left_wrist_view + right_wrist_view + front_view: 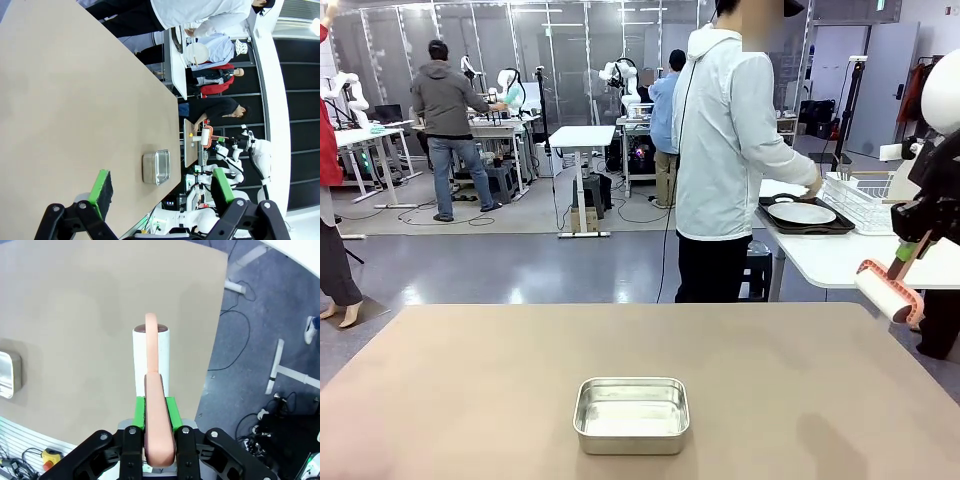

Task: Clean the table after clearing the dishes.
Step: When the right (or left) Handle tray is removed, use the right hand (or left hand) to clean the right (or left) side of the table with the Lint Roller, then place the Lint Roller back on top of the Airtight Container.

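Two grippers, right gripper (pixel 159 440) clamped on lint roller (pixel 150 357) (pink handle), left gripper (pixel 162 187) wide, steel pan (pixel 631 414) on table (pixel 470 380).

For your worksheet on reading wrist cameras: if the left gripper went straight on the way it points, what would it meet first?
Probably the bare table top: the left gripper has open fingers, and the steel pan sits near that line, so depth leaves some doubt.
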Robot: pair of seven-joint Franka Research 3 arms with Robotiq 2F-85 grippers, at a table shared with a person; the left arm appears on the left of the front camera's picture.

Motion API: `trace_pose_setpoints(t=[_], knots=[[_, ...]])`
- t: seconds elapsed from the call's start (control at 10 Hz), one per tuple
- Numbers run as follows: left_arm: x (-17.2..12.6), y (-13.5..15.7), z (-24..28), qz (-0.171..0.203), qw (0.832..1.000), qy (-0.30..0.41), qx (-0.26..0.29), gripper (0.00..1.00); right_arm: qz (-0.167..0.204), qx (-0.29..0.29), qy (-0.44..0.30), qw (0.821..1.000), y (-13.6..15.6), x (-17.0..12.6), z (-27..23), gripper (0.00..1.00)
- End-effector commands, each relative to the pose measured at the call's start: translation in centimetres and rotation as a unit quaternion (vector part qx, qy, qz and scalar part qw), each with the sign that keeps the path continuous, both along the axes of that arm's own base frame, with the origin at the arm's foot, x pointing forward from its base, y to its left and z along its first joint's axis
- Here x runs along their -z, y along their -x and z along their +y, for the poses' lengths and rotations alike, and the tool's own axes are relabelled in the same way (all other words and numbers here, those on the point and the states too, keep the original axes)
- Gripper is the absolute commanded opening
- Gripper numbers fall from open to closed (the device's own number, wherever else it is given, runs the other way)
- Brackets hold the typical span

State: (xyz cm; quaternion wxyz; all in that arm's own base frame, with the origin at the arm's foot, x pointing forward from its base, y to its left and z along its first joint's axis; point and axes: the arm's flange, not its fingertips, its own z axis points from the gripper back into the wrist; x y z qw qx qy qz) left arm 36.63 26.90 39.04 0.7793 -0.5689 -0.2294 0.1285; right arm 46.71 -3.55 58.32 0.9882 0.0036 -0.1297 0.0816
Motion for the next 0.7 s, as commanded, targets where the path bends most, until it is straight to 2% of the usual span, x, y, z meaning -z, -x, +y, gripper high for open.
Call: trace_pose_setpoints(t=[0.0, 0.6], knots=[[-0.48, 0.29, 0.0, 0.004, 1.0, 0.003, -0.002, 1.0, 0.007, -0.001, -0.017, 1.0, -0.16, 0.49, -0.67, 0.2], [-0.48, 0.29, 0.0, 0.004, 1.0, 0.003, -0.002, 1.0, 0.007, -0.001, -0.017, 1.0, -0.16, 0.49, -0.67, 0.2]])
